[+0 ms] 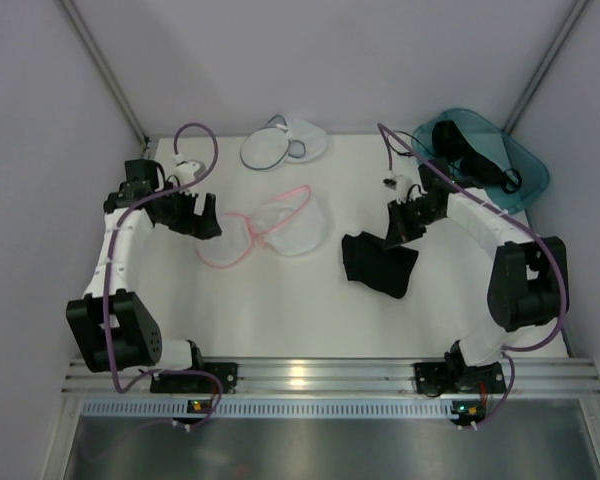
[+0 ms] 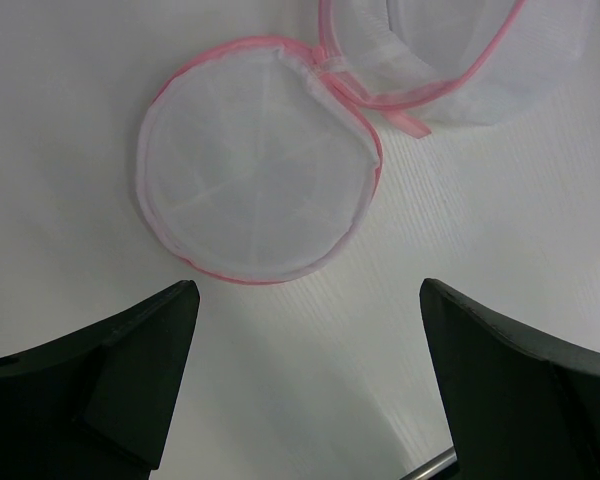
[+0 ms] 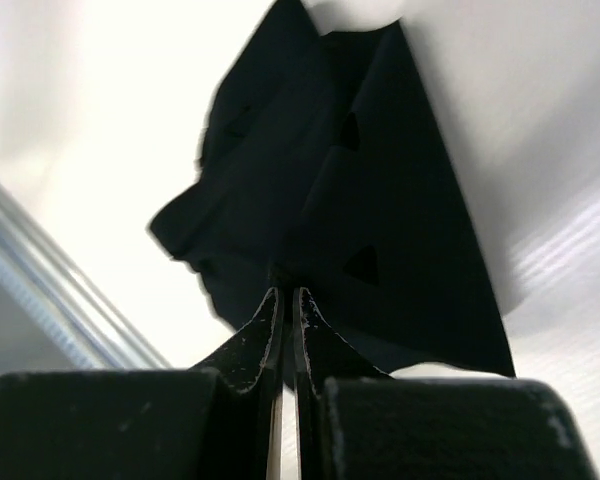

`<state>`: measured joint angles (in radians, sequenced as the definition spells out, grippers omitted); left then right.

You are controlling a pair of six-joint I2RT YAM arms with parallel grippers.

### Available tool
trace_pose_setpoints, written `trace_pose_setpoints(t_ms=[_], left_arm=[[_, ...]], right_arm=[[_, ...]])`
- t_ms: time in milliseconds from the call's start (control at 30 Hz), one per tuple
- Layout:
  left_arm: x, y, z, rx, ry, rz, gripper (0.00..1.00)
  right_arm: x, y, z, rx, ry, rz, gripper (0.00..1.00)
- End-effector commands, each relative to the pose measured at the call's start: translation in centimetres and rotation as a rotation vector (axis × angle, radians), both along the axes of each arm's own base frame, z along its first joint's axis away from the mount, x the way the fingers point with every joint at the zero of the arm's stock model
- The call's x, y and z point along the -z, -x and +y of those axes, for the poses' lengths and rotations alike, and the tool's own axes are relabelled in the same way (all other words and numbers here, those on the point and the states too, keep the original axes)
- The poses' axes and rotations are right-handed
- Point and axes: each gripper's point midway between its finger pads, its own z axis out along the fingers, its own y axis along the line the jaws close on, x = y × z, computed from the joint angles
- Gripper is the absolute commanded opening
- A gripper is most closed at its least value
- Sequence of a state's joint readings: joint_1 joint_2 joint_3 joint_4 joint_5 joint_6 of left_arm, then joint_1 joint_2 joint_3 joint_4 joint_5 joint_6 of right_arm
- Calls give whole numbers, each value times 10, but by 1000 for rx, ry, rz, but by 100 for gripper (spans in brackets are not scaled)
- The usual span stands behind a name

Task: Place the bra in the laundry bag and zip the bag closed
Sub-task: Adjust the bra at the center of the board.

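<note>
The black bra [image 1: 378, 262] hangs crumpled right of the table's middle, its lower part on the table. My right gripper [image 1: 396, 230] is shut on its upper edge. In the right wrist view the fingertips [image 3: 280, 300] pinch the black fabric [image 3: 330, 210]. The laundry bag [image 1: 280, 148], white mesh with a grey rim, lies open at the back centre, apart from both grippers. My left gripper [image 1: 202, 215] is open and empty at the left. In the left wrist view it [image 2: 310, 290] hovers just short of a pink-rimmed bag.
The similar pink-rimmed mesh bag [image 1: 280, 225] lies open in two halves at the table's middle, and also shows in the left wrist view [image 2: 255, 180]. A teal plastic bin [image 1: 525, 170] holding dark garments stands at the back right. Walls close in the sides and back.
</note>
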<state>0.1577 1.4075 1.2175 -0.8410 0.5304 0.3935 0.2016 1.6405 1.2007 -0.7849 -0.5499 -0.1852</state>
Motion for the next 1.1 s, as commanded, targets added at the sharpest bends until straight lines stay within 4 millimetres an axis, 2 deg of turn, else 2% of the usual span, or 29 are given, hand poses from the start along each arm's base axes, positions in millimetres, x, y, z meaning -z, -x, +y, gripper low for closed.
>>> trace_pose_setpoints(t_ms=[0, 100, 233, 433, 467, 533, 567, 633, 667, 733, 767, 800, 833, 867, 933, 967, 1033, 1067], left_arm=[[-16, 5, -4, 63, -24, -94, 98], [-18, 10, -9, 100, -28, -119, 98], [-24, 18, -17, 200, -52, -191, 98], [-42, 33, -45, 445, -83, -386, 97], [-43, 36, -55, 491, -82, -410, 97], [-52, 33, -64, 545, -136, -523, 97], [-55, 35, -84, 608, -147, -573, 98], [-54, 27, -96, 653, -229, -665, 98], [-57, 35, -120, 726, -235, -718, 98], [-52, 32, -141, 787, -308, -815, 98], [-48, 46, -170, 885, -297, -854, 98], [-46, 50, -185, 929, -305, -896, 98], [-35, 66, -209, 1027, -301, -934, 98], [-43, 62, -224, 1029, -308, -1020, 98], [-21, 71, -249, 1122, -308, -1047, 98], [-31, 76, -272, 1144, -279, -1148, 98], [-10, 88, -295, 1239, -272, -1201, 98], [-18, 88, -307, 1243, -255, -1286, 98]], right_arm=[[-47, 27, 26, -71, -192, 22, 0], [-49, 44, 30, -107, -235, 55, 0], [-36, 62, 26, -136, -229, 112, 0], [-9, 82, 22, -143, -209, 234, 0], [-2, 84, 21, -139, -202, 264, 0], [4, 86, 21, -136, -196, 292, 0], [9, 86, 21, -132, -192, 311, 0], [13, 84, 21, -125, -192, 321, 0], [16, 82, 22, -125, -188, 325, 0], [18, 79, 22, -115, -183, 329, 0], [21, 77, 21, -111, -175, 324, 0], [22, 75, 20, -107, -171, 321, 0], [23, 74, 20, -102, -167, 323, 0], [26, 73, 19, -99, -157, 318, 0], [29, 73, 19, -97, -148, 326, 0], [31, 74, 18, -97, -145, 334, 0], [34, 74, 18, -96, -144, 333, 0], [35, 74, 17, -94, -140, 337, 0]])
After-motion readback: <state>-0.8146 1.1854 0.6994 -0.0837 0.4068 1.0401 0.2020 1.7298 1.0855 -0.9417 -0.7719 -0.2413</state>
